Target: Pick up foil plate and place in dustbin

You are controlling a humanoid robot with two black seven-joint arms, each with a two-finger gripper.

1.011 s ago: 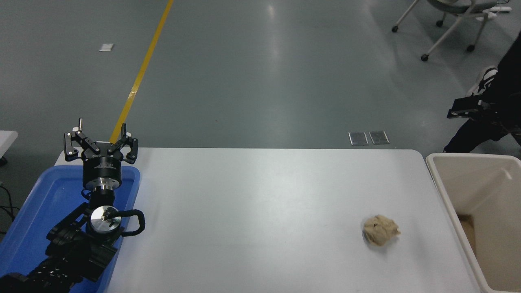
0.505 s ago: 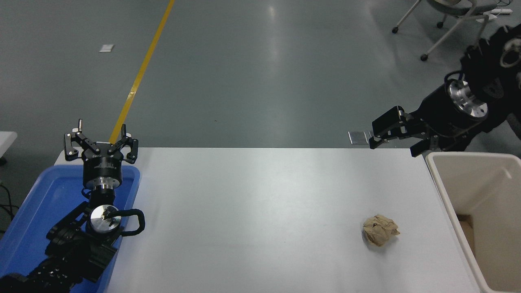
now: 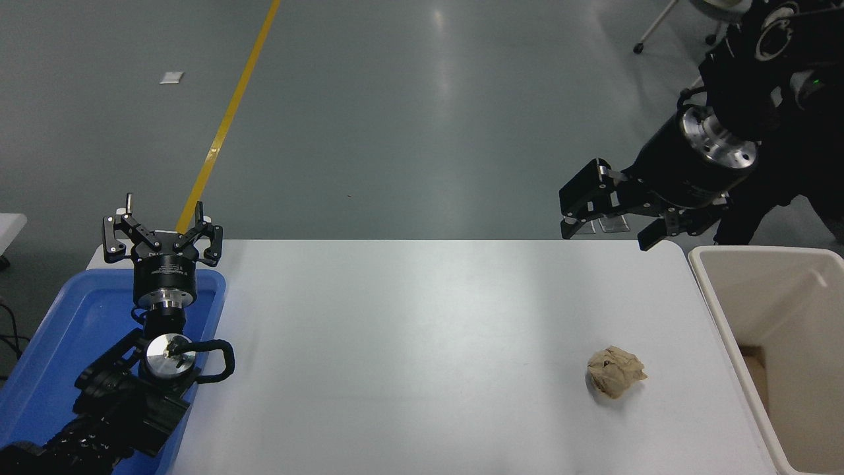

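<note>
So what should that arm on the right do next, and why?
Probably pause, or pull back a little, rather than reach down. The right gripper hangs open and empty over the table's far right corner, and no foil plate shows anywhere. Only a crumpled brown paper ball lies on the table, beside the dustbin. The left gripper is parked over the blue tray.

The table (image 3: 422, 343) is plain white, and on it, right of centre, lies a crumpled brown paper ball (image 3: 616, 380). At the table's left end sits a blue tray (image 3: 59, 343), at its right end the cream-beige dustbin (image 3: 725, 310). Beyond the table, a yellow stripe (image 3: 227, 119) crosses the grey-green floor (image 3: 422, 119).
</note>
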